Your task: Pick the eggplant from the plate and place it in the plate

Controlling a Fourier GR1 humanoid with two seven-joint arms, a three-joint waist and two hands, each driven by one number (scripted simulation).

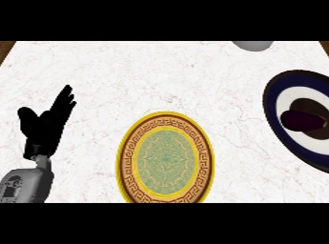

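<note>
The pick has not begun: the dark purple, oblong eggplant [305, 120] lies untouched in the middle of the round navy-and-white plate [279, 102] at the right edge of the head view, part of that plate cut off by the frame. The eggplant rests on the plate's darker brown centre, lying roughly crosswise, with nothing touching it.

The only hand in view is the black left hand [46, 125], on its grey forearm at the lower left. It rests above the white marbled desk [125, 71] with its fingers [65, 100] straight and a little spread, pointing up and away, and the thumb held out to the side; it holds nothing. The right hand does not show at all.

Between the left hand and the eggplant's plate stands the round gold-rimmed plate with a green patterned centre [165, 157], which I judge to be the target, bare of any load. The eggplant lies well apart from the left fingers, on the far side of this gold plate.

As the eggplant sits on the robot's right, the next move most likely calls for the right hand to enter from the lower edge, come over the navy plate with fingers apart, and close around the eggplant across its short width. After that it would need a lift clear of the rim and a carry leftward to the green centre.

A pale grey rounded object [252, 45] peeks in at the top edge; what it is I cannot tell.
</note>
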